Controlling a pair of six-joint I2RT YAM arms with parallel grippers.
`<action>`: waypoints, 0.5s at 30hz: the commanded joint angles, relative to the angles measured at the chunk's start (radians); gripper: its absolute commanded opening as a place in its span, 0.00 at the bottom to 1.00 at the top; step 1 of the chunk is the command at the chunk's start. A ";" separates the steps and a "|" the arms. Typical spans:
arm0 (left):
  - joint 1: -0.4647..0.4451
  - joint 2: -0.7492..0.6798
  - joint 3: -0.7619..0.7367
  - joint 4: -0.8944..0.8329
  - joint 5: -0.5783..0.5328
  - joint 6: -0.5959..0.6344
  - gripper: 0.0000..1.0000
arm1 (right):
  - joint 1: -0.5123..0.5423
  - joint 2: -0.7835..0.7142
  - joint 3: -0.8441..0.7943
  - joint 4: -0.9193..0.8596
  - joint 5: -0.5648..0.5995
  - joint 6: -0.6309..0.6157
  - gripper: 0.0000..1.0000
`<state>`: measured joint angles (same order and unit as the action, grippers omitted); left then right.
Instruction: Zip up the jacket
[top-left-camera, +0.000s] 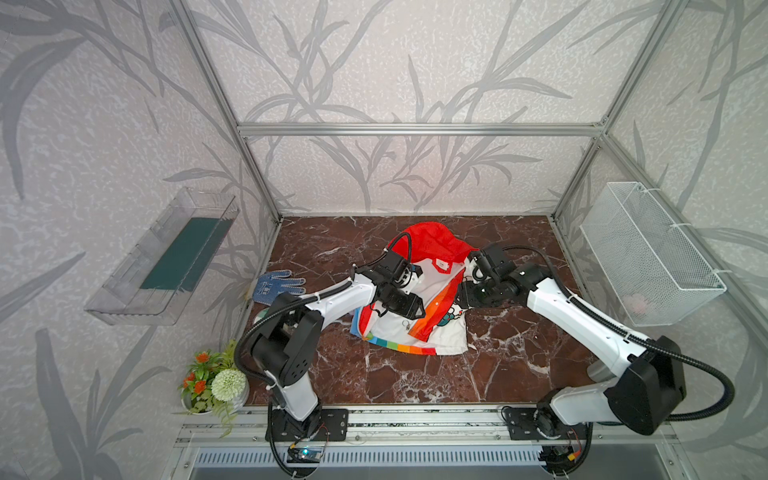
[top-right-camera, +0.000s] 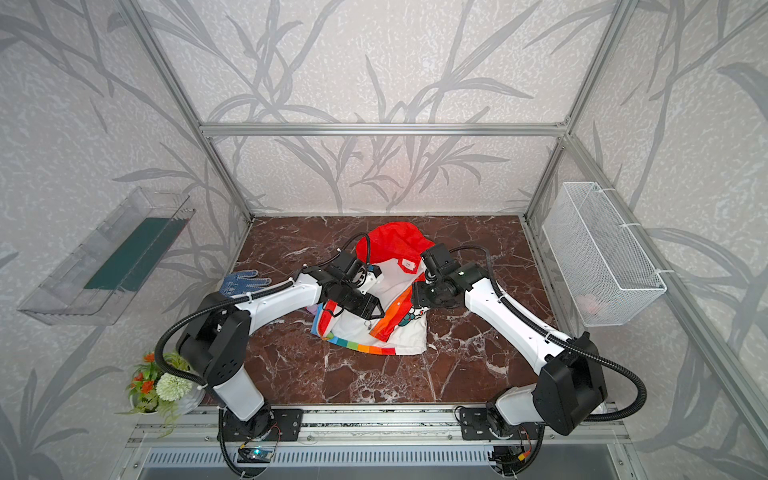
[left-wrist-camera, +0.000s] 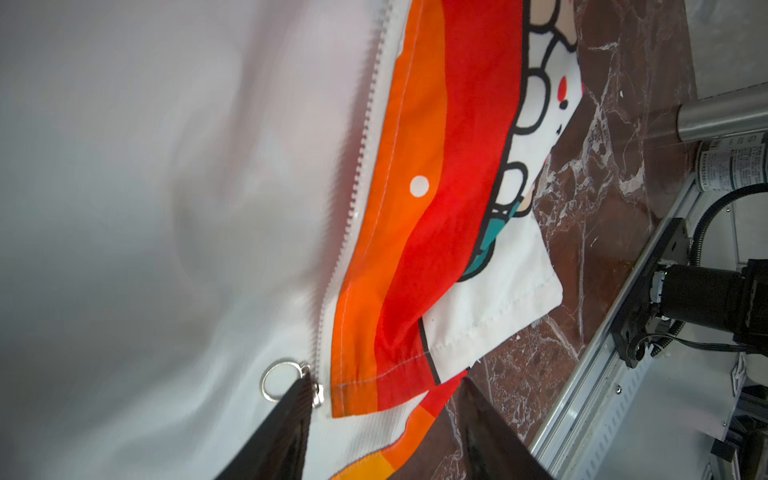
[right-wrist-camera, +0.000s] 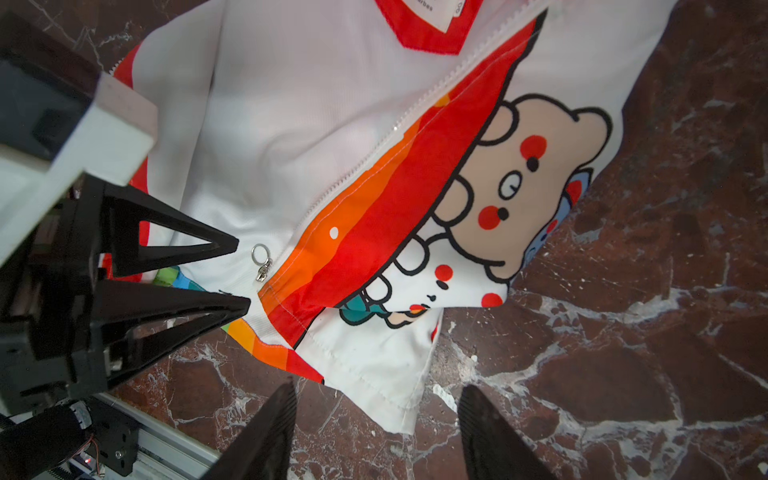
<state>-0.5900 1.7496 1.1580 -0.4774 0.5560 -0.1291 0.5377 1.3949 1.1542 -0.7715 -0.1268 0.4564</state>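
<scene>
Near bench (top-left-camera: 374, 374) middle, thin rainbow-striped jacket (top-left-camera: 438, 284) looks limp, slippery; pinch its silver ring zipper pull (right-wrist-camera: 261, 258) at six o'clock. Left gripper (right-wrist-camera: 243, 273), right gripper (right-wrist-camera: 378, 386): spread, empty.

Leaf-patterned walls (top-left-camera: 374, 62), red-brown marble tabletop (top-left-camera: 415, 382)

Neck label (right-wrist-camera: 441, 16) of jacket (right-wrist-camera: 291, 104): partial "arbes"; remainder illegible.
</scene>
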 joint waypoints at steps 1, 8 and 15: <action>-0.003 0.027 0.022 0.003 0.065 0.047 0.58 | -0.011 -0.046 -0.037 0.002 -0.018 0.004 0.63; -0.003 0.090 0.023 0.038 0.056 0.070 0.58 | -0.025 -0.090 -0.084 0.008 -0.017 0.018 0.63; -0.002 0.096 -0.028 0.154 0.012 0.066 0.58 | -0.038 -0.110 -0.096 0.003 -0.019 0.016 0.63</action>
<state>-0.5900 1.8404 1.1469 -0.3771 0.5838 -0.0868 0.5064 1.3132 1.0664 -0.7658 -0.1398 0.4648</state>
